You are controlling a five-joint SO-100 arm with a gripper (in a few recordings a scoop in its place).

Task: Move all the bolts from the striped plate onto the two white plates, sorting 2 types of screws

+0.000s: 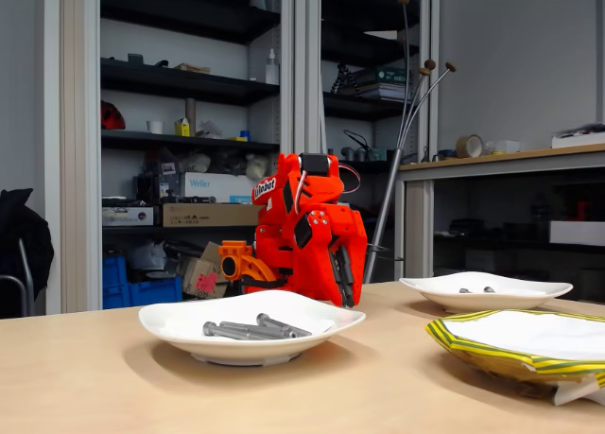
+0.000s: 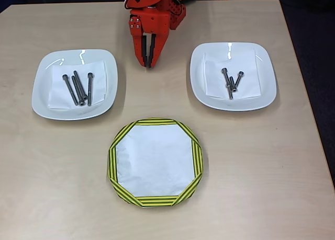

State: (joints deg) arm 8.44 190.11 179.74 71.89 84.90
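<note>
Already the bolts are lying sorted: long ones [image 2: 78,88] on the left white plate [image 2: 44,101], short ones [image 2: 231,83] on the right white plate [image 2: 264,91], both flanking the gripper [image 2: 148,59] sitting upper centre, jaws together; the striped plate [image 2: 112,161] below is showing nothing inside
</note>
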